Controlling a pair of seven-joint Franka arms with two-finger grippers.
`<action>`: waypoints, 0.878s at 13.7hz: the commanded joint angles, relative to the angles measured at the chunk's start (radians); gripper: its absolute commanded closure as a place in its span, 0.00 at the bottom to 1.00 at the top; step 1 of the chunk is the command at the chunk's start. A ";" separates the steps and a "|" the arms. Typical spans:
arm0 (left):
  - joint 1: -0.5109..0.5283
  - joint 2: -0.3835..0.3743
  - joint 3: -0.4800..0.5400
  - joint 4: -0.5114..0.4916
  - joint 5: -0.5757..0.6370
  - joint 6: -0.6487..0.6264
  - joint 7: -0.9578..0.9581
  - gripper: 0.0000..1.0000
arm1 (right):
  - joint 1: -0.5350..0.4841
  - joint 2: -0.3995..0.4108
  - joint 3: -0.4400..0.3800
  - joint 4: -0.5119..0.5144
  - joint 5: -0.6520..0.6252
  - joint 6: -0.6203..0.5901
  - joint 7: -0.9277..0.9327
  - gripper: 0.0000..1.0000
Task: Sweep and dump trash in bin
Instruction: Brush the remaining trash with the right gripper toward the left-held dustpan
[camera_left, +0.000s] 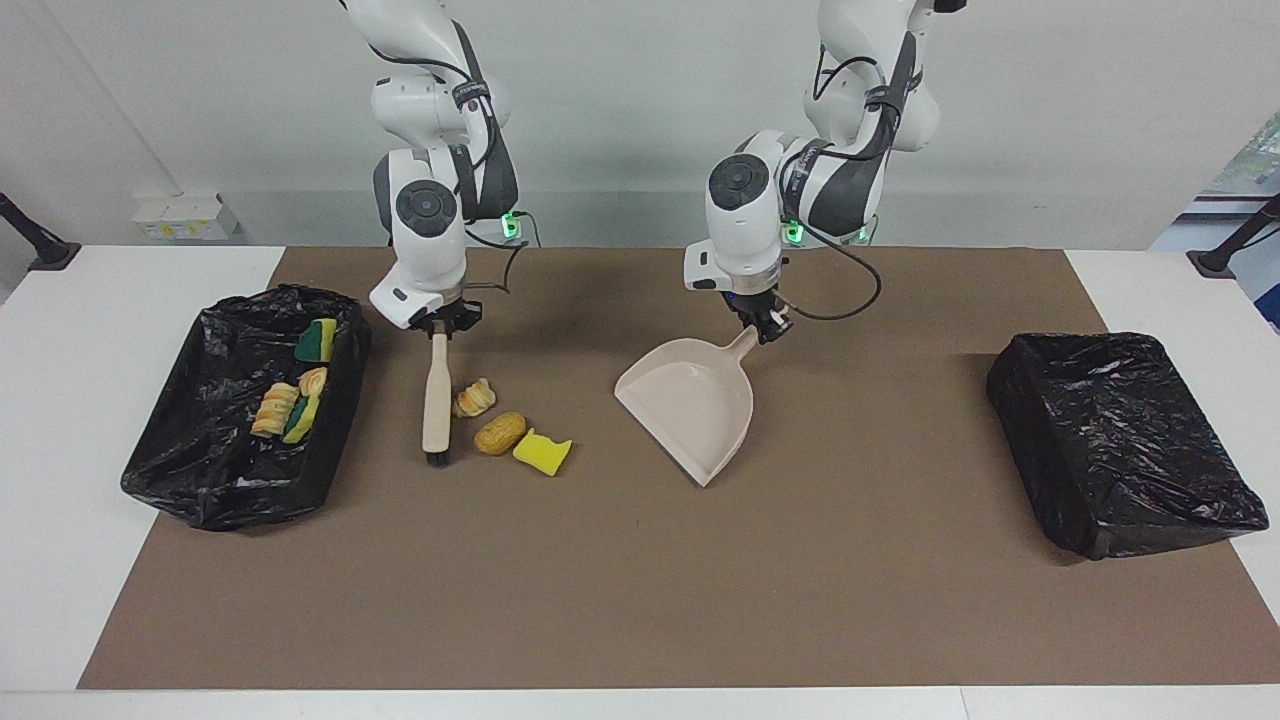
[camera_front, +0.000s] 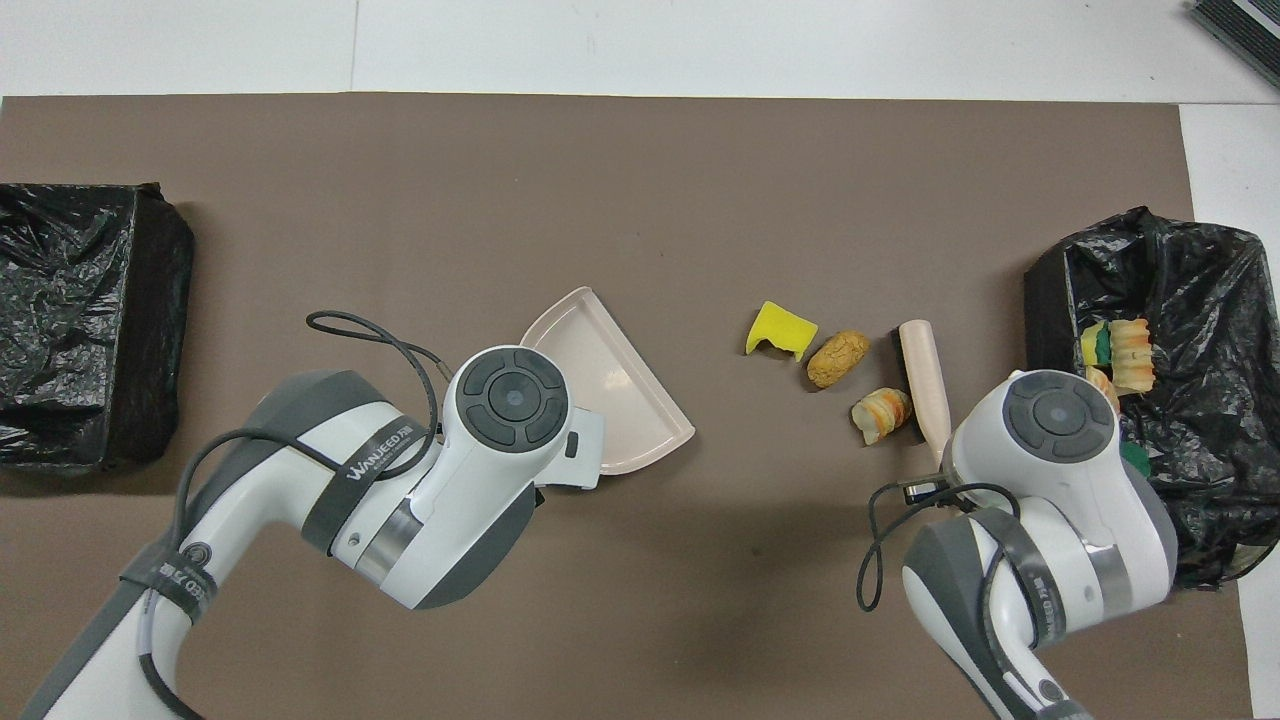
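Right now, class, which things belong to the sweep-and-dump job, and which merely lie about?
In the job:
brush, right gripper
dustpan, left gripper
three loose scraps
bin holding scraps

Lying about:
second black bin
brown mat

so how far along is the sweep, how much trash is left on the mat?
Done: several scraps already lie in the lined bin at the right arm's end. In hand: the right gripper holds the brush and the left gripper holds the dustpan, turned toward the trash. Left: three pieces on the mat, a pastry, a bread roll and a yellow sponge chunk, not yet in the pan.
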 joint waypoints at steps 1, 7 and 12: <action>0.028 0.004 -0.007 -0.011 0.038 0.052 0.114 1.00 | -0.002 -0.002 0.011 -0.033 0.024 0.044 0.035 1.00; 0.066 0.022 -0.007 -0.041 0.150 0.246 0.577 1.00 | 0.108 0.142 0.013 0.100 0.130 0.058 0.119 1.00; 0.072 0.005 -0.007 -0.075 0.150 0.218 0.465 1.00 | 0.177 0.247 0.016 0.212 0.192 0.015 0.127 1.00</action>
